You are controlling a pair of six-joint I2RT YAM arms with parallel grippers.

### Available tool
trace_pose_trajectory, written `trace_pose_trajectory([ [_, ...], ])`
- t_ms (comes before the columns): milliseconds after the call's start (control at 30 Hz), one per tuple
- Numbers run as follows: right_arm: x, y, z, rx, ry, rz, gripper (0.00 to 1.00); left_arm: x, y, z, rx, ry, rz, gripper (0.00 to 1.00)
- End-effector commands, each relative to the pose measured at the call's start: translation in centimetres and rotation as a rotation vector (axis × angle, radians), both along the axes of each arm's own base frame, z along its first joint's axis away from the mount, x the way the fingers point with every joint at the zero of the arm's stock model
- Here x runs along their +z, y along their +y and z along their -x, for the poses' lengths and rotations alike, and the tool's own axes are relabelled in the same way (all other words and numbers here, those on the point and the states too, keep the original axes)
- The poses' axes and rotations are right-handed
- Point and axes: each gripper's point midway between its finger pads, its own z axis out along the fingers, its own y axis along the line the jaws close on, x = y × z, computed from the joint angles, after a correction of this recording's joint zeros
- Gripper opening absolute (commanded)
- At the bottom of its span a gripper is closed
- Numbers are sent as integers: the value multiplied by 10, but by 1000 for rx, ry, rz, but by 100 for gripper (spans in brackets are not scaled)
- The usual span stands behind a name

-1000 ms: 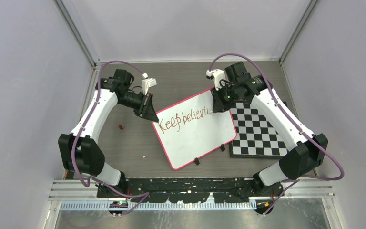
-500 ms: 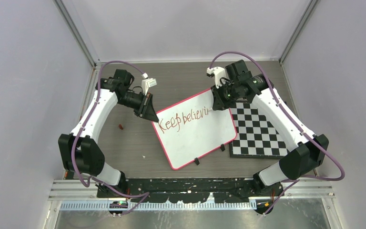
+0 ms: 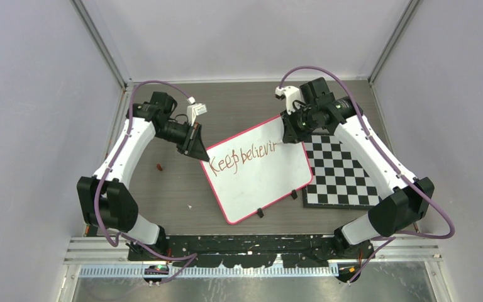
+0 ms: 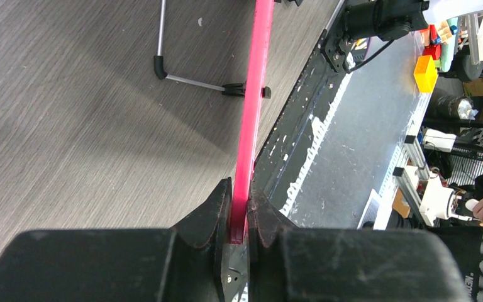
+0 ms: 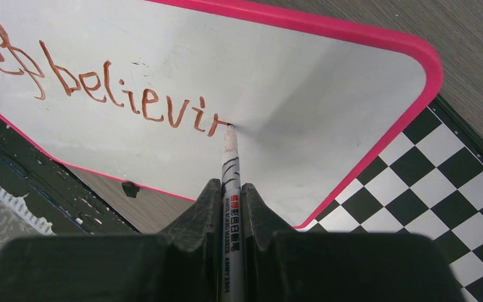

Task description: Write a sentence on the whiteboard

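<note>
1. Right wrist view: right claw (image 5: pixel 229 189) narrow, clamped on a marker (image 5: pixel 231 170). The tip touches the whiteboard (image 5: pixel 327 88) at the end of the sentence (image 5: pixel 132 100), which reads "Keep believi" plus 1 started stroke.
2. Left wrist view: left claw (image 4: pixel 239 220) pinched tight on the board's pink rim, at its far-left corner.
3. Location: whiteboard mid-bench (image 3: pixel 163 195), skewed. Its right edge overlaps a checkered board (image 3: pixel 343 176) lying toward the bench's right edge.
4. Step in hand, judged: finishing the "n" of "believing".
5. Handling advice: light, even tip pressure, with short strokes matched to the letter height already set. The left claw should brace the rim so the propped board does not rock.
6. Caution: limited white remains before the right rim. The "g" should be compact, and the next word should go on a 2nd line below.
</note>
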Motion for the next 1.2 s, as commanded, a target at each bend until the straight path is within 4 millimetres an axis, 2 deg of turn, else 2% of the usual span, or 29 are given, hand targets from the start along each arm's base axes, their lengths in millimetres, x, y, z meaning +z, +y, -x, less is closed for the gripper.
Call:
trace_pose_trajectory([
  [0, 14, -6, -17, -40, -89, -2, 0, -2, 3, -1, 0, -39, -33, 0],
  [433, 3, -6, 0, -21, -38, -10, 0, -1, 2, -2, 0, -41, -32, 0],
  [767, 35, -3, 6, 17, -96, -57, 0, -1, 2, -3, -1, -35, -31, 0],
  [867, 39, -6, 2, 1, -110, -55, 0, 0, 1, -3, -3, -37, -30, 0],
  [1167, 29, -14, -16, -49, -112, 8, 0, 1, 2, -2, -3, -46, -34, 0],
])
